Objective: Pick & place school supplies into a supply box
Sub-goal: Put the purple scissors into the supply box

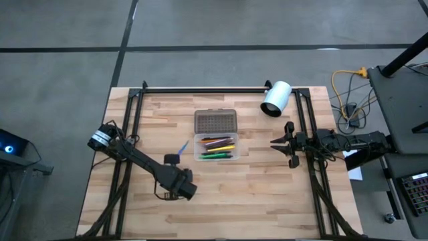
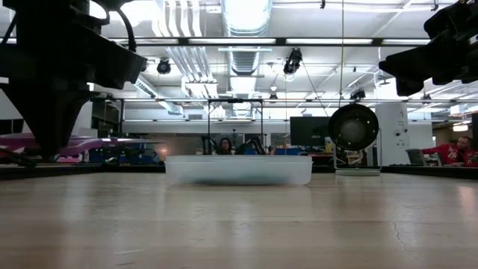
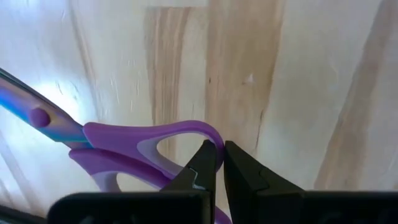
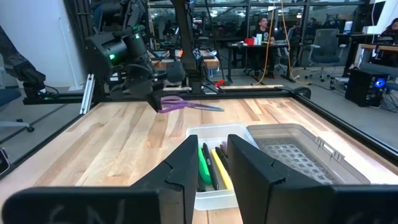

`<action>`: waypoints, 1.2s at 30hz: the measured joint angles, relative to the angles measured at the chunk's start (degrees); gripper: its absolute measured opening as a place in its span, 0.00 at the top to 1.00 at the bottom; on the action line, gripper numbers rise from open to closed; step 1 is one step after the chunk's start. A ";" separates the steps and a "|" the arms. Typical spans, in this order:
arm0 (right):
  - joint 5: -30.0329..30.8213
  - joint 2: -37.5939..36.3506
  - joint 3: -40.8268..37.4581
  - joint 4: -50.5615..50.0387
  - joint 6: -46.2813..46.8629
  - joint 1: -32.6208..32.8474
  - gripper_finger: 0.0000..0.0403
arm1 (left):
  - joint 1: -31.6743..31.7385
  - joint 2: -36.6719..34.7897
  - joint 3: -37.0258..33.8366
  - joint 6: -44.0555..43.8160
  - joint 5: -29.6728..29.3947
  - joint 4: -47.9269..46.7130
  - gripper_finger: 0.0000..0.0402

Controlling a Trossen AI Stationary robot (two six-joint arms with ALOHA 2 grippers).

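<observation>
Pinching one pair of purple scissors [image 3: 134, 144], the left end effector [image 3: 219, 163] hangs beside one supply box [image 1: 215, 147]; right end effector [image 4: 210, 163] spread.

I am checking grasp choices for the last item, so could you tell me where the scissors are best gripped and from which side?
Grip the scissors by the rim of a purple handle loop, coming from the handle end, opposite the blades. The loop's thin band fits between narrow fingers, and the left end effector already pinches it there; the blades look thinner and slicker.
</observation>
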 joint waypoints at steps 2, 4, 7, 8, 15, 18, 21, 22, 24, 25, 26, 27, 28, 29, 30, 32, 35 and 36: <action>0.00 0.00 0.00 0.01 0.00 -0.01 0.81 | 0.14 -0.02 0.00 3.29 -0.13 0.03 1.00; 0.00 0.00 0.00 0.01 -0.01 -0.01 0.82 | 0.30 -0.02 0.00 6.46 -0.74 0.03 1.00; 0.00 0.00 0.00 0.00 0.00 0.00 0.83 | 0.64 -0.02 0.03 10.96 -2.63 0.02 1.00; 0.00 0.00 0.00 -0.01 0.00 0.01 0.83 | 0.81 -0.02 0.13 12.65 -3.43 0.00 1.00; 0.00 0.00 0.00 0.01 -0.01 -0.01 0.81 | 2.01 -0.04 1.79 24.65 -7.75 0.01 1.00; 0.00 0.00 0.00 0.01 0.00 -0.01 0.80 | 2.66 -0.07 2.52 29.69 -8.29 0.14 1.00; 0.00 0.00 0.00 0.01 0.00 -0.01 0.80 | 3.35 -0.07 3.01 33.16 -10.38 0.22 1.00; 0.00 0.00 0.00 0.00 0.00 0.01 0.80 | 3.68 -0.07 3.11 34.16 -10.73 0.27 1.00; 0.00 0.00 0.00 0.00 0.00 -0.01 0.81 | 4.28 -0.07 3.36 36.11 -11.54 0.56 1.00; 0.00 0.00 0.00 0.00 0.00 0.01 0.81 | 4.54 -0.07 3.49 37.10 -12.11 0.88 1.00; 0.00 0.00 0.00 0.01 0.00 0.00 0.82 | 4.85 -0.07 3.66 38.34 -12.56 1.41 1.00; 0.00 0.00 0.00 0.00 0.00 0.01 0.82 | 5.14 -0.09 3.75 39.69 -12.84 2.04 1.00; 0.00 0.00 0.00 0.00 0.00 0.01 0.82 | 5.39 -0.09 3.85 40.95 -13.39 2.59 1.00; 0.00 0.00 0.00 0.01 0.00 0.01 0.83 | 5.73 -0.09 3.92 42.33 -13.78 3.34 1.00; 0.00 0.00 0.00 0.00 -0.01 0.00 0.83 | 6.10 -0.09 4.02 43.89 -13.76 3.96 1.00; 0.00 0.00 0.00 0.01 0.00 0.01 0.83 | 6.80 -0.09 4.27 47.14 -13.77 6.05 1.00; 0.00 0.00 0.00 0.01 -0.02 -0.01 0.82 | 7.93 -0.09 4.57 51.98 -13.87 8.33 1.00; 0.00 0.00 0.00 -0.01 -0.01 0.01 0.82 | 8.25 -0.09 4.59 53.62 -13.85 9.28 1.00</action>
